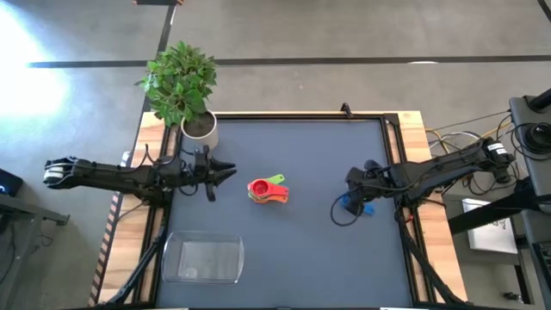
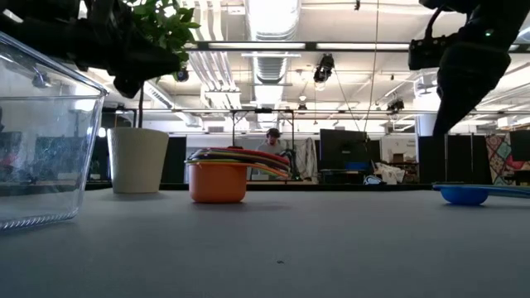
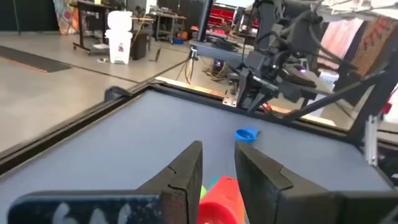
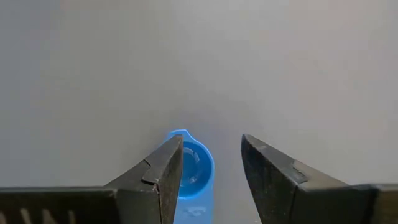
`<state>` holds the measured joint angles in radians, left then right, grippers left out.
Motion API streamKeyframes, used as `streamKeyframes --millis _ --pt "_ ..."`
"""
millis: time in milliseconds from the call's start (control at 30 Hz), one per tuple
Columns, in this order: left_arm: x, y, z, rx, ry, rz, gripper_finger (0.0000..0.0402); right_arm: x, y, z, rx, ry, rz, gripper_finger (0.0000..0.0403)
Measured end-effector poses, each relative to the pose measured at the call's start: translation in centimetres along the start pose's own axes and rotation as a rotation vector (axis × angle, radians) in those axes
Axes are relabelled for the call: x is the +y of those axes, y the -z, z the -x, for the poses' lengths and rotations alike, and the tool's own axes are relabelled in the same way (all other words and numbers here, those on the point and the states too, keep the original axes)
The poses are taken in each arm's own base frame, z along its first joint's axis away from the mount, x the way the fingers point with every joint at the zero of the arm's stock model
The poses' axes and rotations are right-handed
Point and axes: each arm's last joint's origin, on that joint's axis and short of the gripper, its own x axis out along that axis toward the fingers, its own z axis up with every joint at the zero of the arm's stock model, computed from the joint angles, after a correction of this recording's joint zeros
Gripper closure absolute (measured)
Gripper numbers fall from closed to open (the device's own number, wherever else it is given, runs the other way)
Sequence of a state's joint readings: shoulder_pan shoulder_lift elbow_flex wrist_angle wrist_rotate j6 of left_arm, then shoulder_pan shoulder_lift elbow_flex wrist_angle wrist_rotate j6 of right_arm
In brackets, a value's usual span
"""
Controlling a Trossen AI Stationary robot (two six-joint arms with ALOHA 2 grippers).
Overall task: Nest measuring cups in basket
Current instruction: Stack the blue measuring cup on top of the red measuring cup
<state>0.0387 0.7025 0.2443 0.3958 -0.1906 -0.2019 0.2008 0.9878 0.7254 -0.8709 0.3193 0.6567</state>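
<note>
A light blue measuring cup [image 1: 363, 207] [image 4: 194, 165] [image 2: 464, 194] lies alone on the grey table, right of centre. My right gripper [image 1: 351, 196] [image 4: 211, 149] hovers above it, open and pointing down, with the cup showing between its fingers. Several nested cups [image 1: 267, 190] [image 2: 219, 177] stand at the table's middle, red on top and orange at the bottom, handles fanned out. My left gripper [image 1: 231, 170] [image 3: 217, 155] is open, raised just left of that stack, aimed at it. The clear basket [image 1: 204, 259] [image 2: 41, 141] stands at the near edge, left.
A white pot [image 1: 201, 129] [image 2: 137, 159] with a green plant stands at the table's far left corner, close behind my left arm. Cables lie off the table's right edge. A person [image 2: 272, 141] sits far back in the room.
</note>
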Motion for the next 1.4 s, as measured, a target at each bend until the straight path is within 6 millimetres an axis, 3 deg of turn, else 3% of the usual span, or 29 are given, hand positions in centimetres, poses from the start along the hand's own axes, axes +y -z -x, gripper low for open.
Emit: streamKeyframes --millis 833,1400 --pt "0.0 0.0 0.1 0.012 0.023 -0.038 0.0325 0.4 -0.3 -0.4 -0.012 -0.014 -0.045 0.024" --pt "0.0 0.3 0.2 0.037 0.019 -0.043 0.0325 0.7 0.4 -1.1 0.12 -0.056 -0.018 0.0125"
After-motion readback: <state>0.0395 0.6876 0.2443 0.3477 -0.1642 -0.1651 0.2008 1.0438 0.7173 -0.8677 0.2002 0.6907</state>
